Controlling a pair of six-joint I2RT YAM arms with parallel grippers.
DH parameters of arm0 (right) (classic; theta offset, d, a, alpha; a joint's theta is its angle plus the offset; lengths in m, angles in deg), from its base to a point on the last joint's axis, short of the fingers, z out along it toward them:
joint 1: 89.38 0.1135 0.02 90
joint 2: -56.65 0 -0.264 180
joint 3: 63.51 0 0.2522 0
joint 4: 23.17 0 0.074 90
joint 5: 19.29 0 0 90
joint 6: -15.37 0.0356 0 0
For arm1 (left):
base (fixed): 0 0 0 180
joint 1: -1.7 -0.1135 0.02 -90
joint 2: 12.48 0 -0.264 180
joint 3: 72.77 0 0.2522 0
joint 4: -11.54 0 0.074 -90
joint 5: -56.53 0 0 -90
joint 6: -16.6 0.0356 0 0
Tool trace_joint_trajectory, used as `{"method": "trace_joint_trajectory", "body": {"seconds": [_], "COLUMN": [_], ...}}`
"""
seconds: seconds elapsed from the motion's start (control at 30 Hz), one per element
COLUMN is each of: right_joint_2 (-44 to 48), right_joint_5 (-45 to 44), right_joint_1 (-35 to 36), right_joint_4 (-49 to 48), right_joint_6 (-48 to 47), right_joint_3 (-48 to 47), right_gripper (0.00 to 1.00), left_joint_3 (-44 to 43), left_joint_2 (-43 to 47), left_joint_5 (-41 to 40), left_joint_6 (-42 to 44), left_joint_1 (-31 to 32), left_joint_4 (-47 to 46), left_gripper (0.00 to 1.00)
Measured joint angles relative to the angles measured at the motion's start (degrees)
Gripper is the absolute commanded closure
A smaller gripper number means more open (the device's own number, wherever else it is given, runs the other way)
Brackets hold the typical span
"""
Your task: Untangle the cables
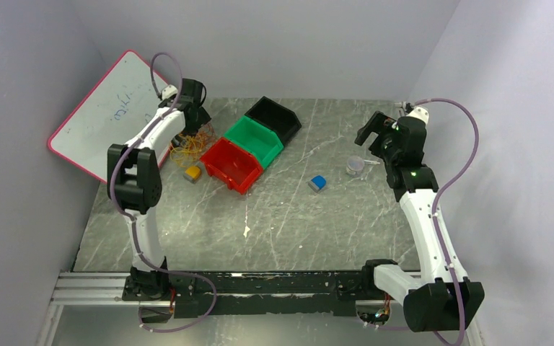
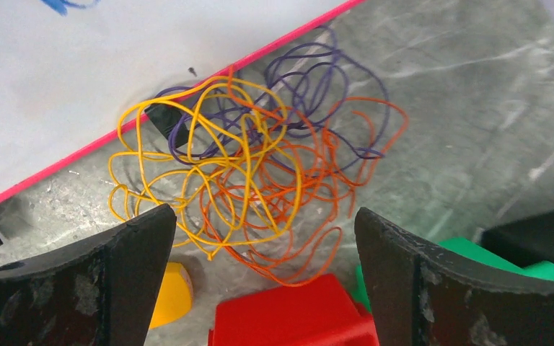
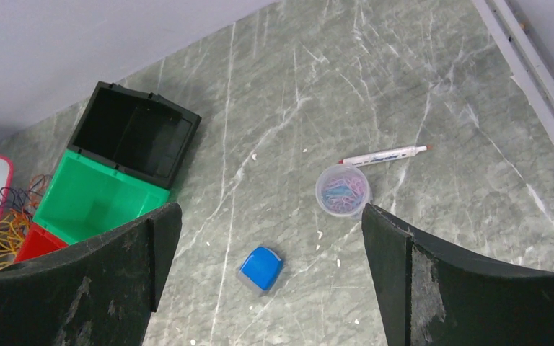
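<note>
**Left claw** [image 2: 265, 225]: jaws spread wide, nothing between them and no contact. It hangs over the cables [image 2: 260, 173].

**Cables:** one clump of yellow, orange and dark purple loops, interlaced. It lies on the tabletop [image 1: 296, 231] at the far left. The purple strands are on the far side and the orange strands on the near right.

**Edges, left side:**
- The clump sits against the pink lower rim of the whiteboard [image 2: 58, 72], which leans on the left wall.
- The red bin [image 2: 288, 317] is just beside the clump's near edge.
- A yellow block [image 2: 169, 295] lies near, to the left of that bin.
- The green bin [image 1: 254, 138] and black bin [image 1: 274, 115] continue the row towards the far right, each touching the next.

**Right claw** [image 3: 270, 216]: jaws equally wide and empty, raised over the far right of the tabletop.

**Below the right claw:**
- A clear cup of paper clips [image 3: 343, 191], with a marker [image 3: 386, 154] just beyond it.
- A small blue block [image 3: 261, 268] nearer and to the left, apart from both.

**Room to move:** open grey surface lies between the bins and the cup, and across the near half.
</note>
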State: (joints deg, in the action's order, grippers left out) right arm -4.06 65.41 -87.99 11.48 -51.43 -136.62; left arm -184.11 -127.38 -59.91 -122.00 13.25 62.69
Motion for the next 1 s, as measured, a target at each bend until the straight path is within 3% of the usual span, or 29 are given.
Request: {"method": "trace_joint_trajectory", "body": {"seconds": [0.83,1.0], "right_joint_2": [0.39,1.05], "right_joint_5": [4.55,4.68], "right_joint_1": [-0.02,-0.02], "right_joint_4": [0.2,0.2], "right_joint_6": [0.98,1.07], "right_joint_3": [2.93,3.63], "right_gripper": [0.0,0.0], "left_joint_3": [0.46,0.48], "left_joint_2": [-11.19,-12.57], "left_joint_5": [-3.28,-3.63], "left_joint_6": [-3.96,-3.96], "left_joint_1": [-0.09,-0.09], "left_joint_4": [-4.87,-6.58], "left_gripper": [0.0,0.15]}}
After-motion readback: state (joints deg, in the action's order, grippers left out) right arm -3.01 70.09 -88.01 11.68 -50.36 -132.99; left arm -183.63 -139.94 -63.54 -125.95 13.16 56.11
